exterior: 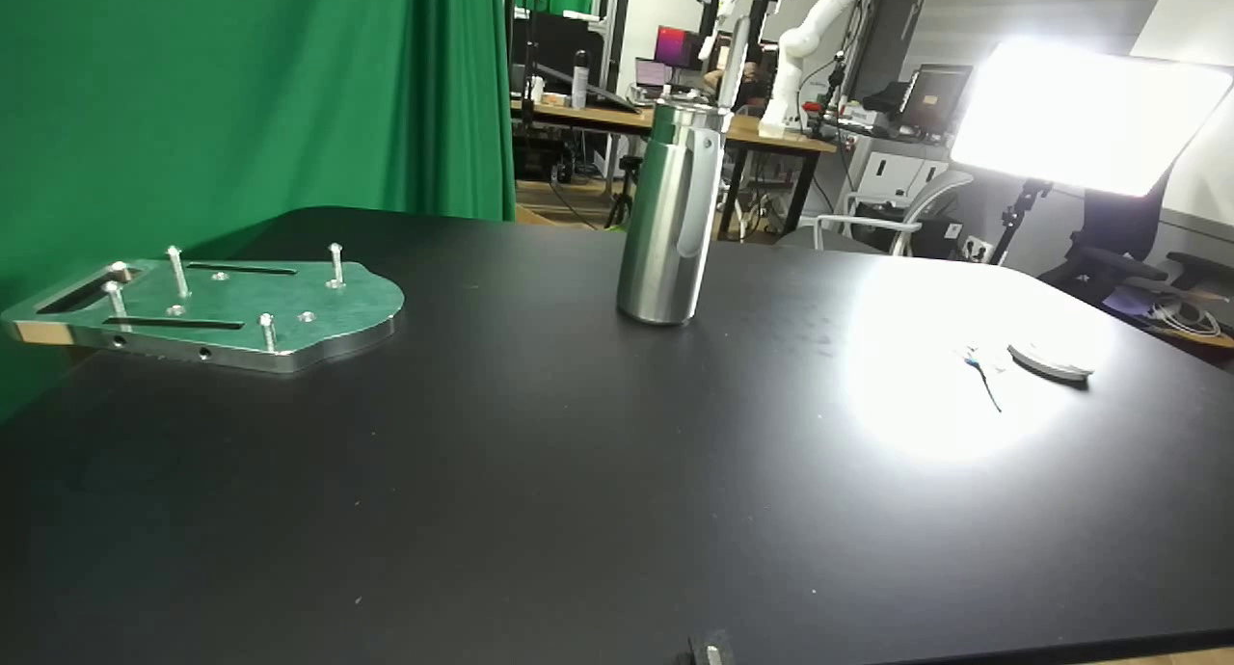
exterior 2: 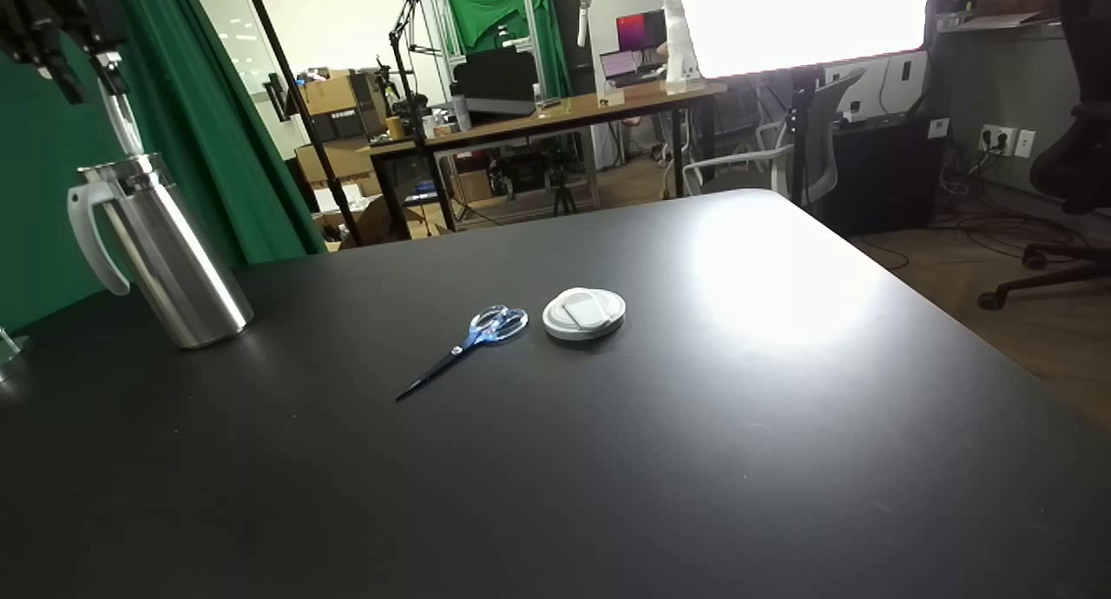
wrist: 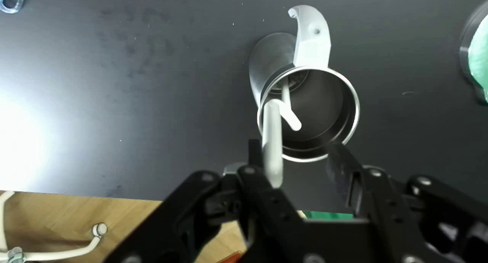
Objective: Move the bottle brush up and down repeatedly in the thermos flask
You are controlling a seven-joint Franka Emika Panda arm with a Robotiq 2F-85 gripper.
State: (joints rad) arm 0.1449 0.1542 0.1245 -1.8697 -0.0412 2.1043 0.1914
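The steel thermos flask (exterior: 656,231) stands upright on the black table, its handle white. It also shows in an exterior view (exterior 2: 182,265) and, seen into its open mouth, in the wrist view (wrist: 267,57). The white bottle brush (wrist: 273,137) stands in the flask, its handle leaning out over the rim; it also shows in both exterior views (exterior: 735,63) (exterior 2: 123,120). Its bristles are mostly hidden inside. My gripper (wrist: 295,148) is above the flask, fingers wide apart. The handle lies beside one finger, with a gap to the other. The gripper (exterior 2: 94,85) also shows at an exterior view's top left.
Scissors (exterior 2: 473,337) and a round white lid (exterior 2: 585,313) lie on the table (exterior 2: 555,477). A metal plate with upright bolts (exterior: 231,304) lies near the green curtain (exterior: 289,96). A bright light panel (exterior: 1089,116) stands behind the table.
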